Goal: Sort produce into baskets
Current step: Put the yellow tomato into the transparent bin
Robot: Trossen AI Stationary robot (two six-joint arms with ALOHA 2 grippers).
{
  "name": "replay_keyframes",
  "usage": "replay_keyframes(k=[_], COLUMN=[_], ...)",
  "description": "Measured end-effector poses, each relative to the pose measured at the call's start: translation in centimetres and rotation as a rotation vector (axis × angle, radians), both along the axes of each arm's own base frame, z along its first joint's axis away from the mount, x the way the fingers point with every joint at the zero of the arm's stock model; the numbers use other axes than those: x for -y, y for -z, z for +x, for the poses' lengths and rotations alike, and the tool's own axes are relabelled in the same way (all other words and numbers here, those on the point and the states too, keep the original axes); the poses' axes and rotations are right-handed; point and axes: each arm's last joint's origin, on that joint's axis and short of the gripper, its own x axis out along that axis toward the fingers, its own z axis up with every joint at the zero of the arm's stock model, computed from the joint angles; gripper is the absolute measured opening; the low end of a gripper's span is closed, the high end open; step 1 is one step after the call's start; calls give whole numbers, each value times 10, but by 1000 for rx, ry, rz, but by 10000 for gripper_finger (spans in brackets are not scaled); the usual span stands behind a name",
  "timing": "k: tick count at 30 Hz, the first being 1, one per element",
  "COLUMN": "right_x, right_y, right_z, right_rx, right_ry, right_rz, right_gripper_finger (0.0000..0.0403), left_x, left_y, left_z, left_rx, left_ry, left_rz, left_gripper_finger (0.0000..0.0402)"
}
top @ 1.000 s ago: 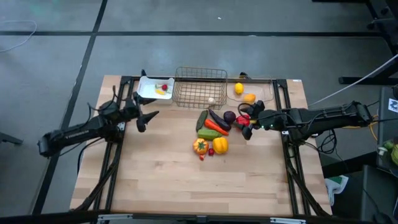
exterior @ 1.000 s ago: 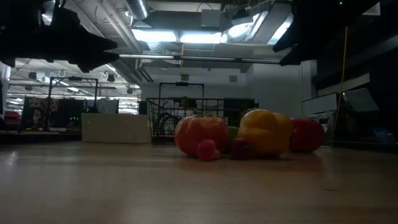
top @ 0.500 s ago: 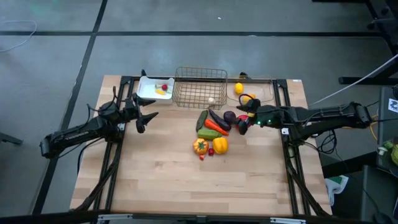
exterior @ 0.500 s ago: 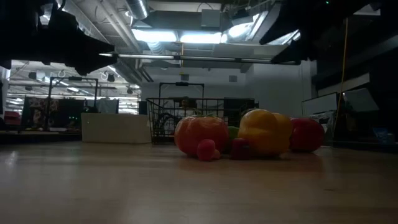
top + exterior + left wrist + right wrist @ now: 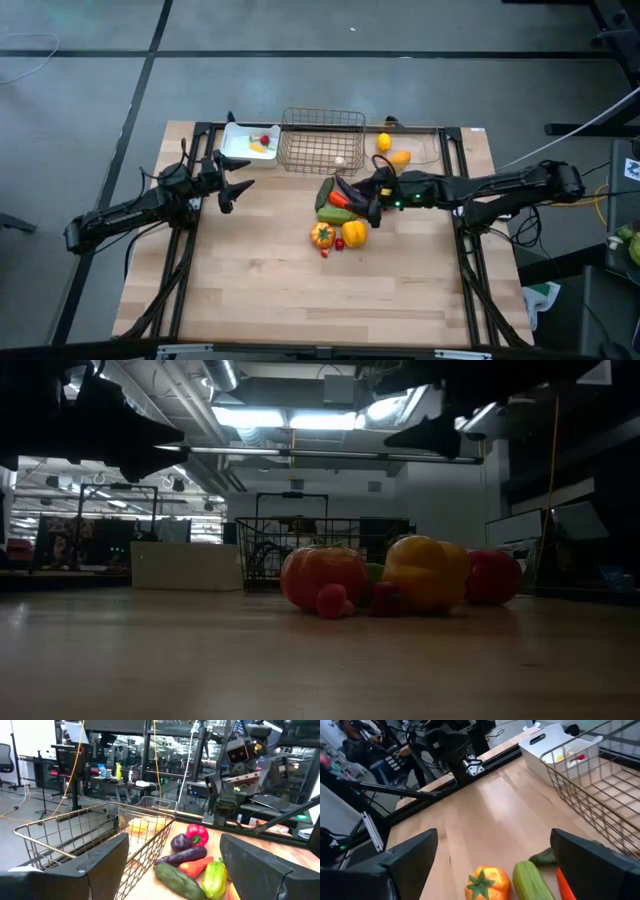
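Overhead view straight down, low view level across the table (image 5: 250,270), both sharing the produce pile (image 5: 342,212).

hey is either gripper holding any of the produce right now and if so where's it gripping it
Nothing is held. The right gripper hangs open over the produce pile, with nothing between its fingers. The left gripper waits open and empty near the white tray.

- From overhead I see a light wooden table (image 5: 270,290) on a black frame, standing on a grey floor (image 5: 80,100) crossed by dark lines.
- Cables (image 5: 30,45) trail over the floor at the far left.
- At table height I look into a dim workshop: bright ceiling lights (image 5: 290,418), exposed ducts (image 5: 225,375).
- Behind, I make out metal racks (image 5: 110,520) and cluttered benches (image 5: 100,775).
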Motion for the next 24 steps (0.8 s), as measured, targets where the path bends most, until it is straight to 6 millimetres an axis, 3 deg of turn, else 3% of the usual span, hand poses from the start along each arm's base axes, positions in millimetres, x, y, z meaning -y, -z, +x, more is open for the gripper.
replay_keyframes(k=[11,19,24], right_x=[-8,-11,-12], right_y=[11,18,30], right_z=[58,94,111], right_rx=[-112,-411,-505], right_ry=[-280,-484,-589], right_rz=[-192,-385,-423], right_gripper_finger=[383,383,383], left_x=[0,0,0], left_y=[6,10,10], left_z=[0,1,1], left_rx=[-39,-61,-57], left_ry=[2,1,1], left_rz=[-84,-141,-139], left_gripper_finger=[310,310,310])
